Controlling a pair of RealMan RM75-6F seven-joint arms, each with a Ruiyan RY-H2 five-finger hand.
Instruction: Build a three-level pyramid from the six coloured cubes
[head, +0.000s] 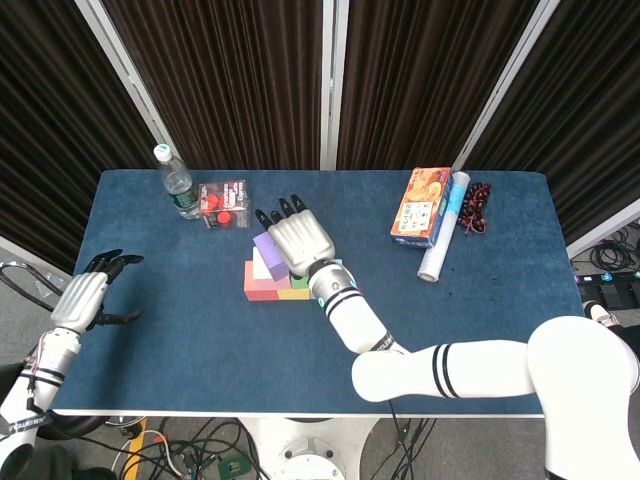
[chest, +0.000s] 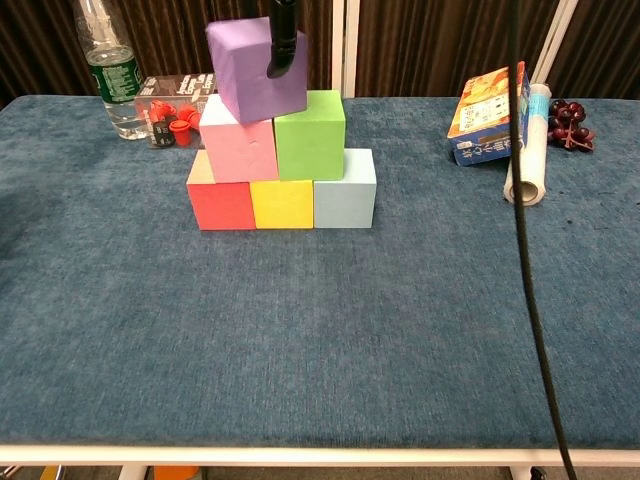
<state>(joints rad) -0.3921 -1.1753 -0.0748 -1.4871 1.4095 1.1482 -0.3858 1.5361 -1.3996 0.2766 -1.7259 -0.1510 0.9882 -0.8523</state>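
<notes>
Red (chest: 221, 206), yellow (chest: 282, 204) and light blue (chest: 345, 189) cubes form the bottom row on the blue table. A pink cube (chest: 238, 138) and a green cube (chest: 310, 134) stand on them. My right hand (head: 298, 238) holds the purple cube (chest: 256, 68), tilted, over the pink and green cubes; whether it touches them is unclear. One dark finger (chest: 281, 45) shows on the cube's front in the chest view. My left hand (head: 85, 296) hovers open near the table's left edge, holding nothing.
A water bottle (head: 176, 184) and a clear box of red pieces (head: 224, 203) stand at the back left. A snack box (head: 421, 206), a white roll (head: 444, 228) and dark grapes (head: 475, 208) lie at the back right. A black cable (chest: 525, 260) hangs down the chest view.
</notes>
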